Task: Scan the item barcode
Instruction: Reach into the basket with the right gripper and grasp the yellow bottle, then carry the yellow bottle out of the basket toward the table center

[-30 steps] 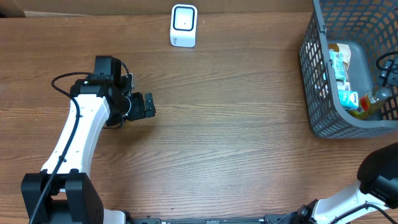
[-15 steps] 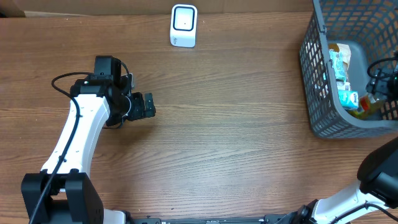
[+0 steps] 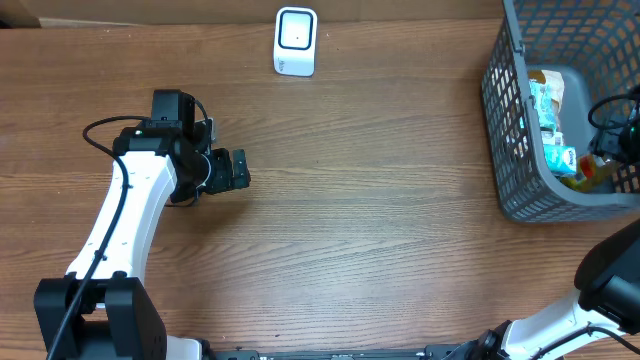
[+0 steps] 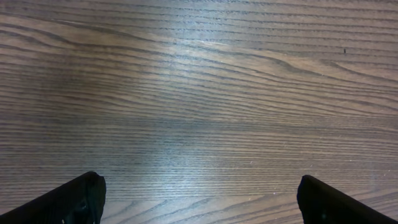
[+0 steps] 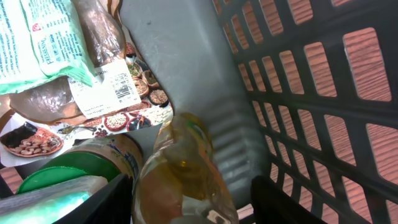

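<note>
A: What is the biggest danger here?

B: The basket [image 5: 311, 93]. Its grey wall stands just beside one finger [image 5: 280, 202] of the right gripper [image 5: 189, 202]. This finger may catch in the mesh when the arm lifts, and then the whole basket can tip or be dragged.

A: And the scanner [image 3: 295, 41]?

B: It is well apart from the right gripper, across the table. On such a long way a weak grip has time to fail.

A: Does the left gripper [image 3: 238, 170] make trouble?

B: I think not. It is spread wide over bare table, with nothing between its fingers.

A: The other goods?

B: A green packet [image 5: 37, 37] and a jar with green lid [image 5: 62, 177] lie on the other side of the right gripper, the jar very near the bottle [image 5: 183, 155]. They may come up together with it.

A: And the bottle itself?

B: It sits between the right fingers, in the basket corner. They are half spread around it and not pinching: one finger is clearly apart from it. It looks round and smooth, so it may slip or turn. I cannot see its barcode, so this may face away from the scanner.
</note>
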`<state>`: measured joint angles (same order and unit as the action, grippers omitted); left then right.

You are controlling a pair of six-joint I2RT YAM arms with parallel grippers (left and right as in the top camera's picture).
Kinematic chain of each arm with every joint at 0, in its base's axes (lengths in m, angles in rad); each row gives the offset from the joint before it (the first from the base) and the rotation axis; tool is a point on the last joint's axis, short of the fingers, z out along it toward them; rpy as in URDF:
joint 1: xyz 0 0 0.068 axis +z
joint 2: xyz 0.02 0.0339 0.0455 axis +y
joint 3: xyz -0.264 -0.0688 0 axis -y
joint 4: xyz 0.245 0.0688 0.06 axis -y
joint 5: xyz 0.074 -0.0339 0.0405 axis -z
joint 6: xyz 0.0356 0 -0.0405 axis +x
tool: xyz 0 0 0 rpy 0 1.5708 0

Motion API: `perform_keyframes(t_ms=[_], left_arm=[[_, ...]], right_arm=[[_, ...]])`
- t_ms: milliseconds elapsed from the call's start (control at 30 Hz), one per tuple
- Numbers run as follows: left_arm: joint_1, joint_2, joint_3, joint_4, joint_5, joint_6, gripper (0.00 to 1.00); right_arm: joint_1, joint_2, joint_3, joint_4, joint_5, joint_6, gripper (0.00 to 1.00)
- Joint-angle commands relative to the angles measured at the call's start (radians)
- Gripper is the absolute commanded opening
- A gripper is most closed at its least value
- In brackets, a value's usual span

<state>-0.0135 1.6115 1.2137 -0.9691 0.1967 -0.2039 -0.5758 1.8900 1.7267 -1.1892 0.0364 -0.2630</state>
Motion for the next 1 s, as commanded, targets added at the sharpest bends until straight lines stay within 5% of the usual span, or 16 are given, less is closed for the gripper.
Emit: perform_keyframes(t_ms=[0,133,267,467,733,967], left_arm=[[0.002,0.005,0.014,0.002,-0.005,-0.006,1.00],[0.002,0.005,0.014,0.002,-0.005,-0.006,1.00],[0.002,0.005,0.014,0.002,-0.005,-0.006,0.99],[0.002,0.005,0.014,0.002,-0.005,-0.006,1.00],[0.002,0.005,0.014,0.002,-0.005,-0.006,1.00],[0.002,0.005,0.014,0.002,-0.005,-0.006,1.00]], right_arm=[[-0.003,0.018,-0.006,0.004,-0.004,0.000,0.58],[-0.003,0.035,-0.006,0.001,-0.005,0.000,0.56],[-0.003,0.037,0.000,0.002,-0.004,0.001,0.40],[-0.003,0.023,0.091,-0.034,-0.005,0.009,0.33],[0.022,-0.011,0.460,-0.142,-0.053,0.069,0.20],[0.136,-0.020,0.871,-0.213,-0.220,0.136,0.20]])
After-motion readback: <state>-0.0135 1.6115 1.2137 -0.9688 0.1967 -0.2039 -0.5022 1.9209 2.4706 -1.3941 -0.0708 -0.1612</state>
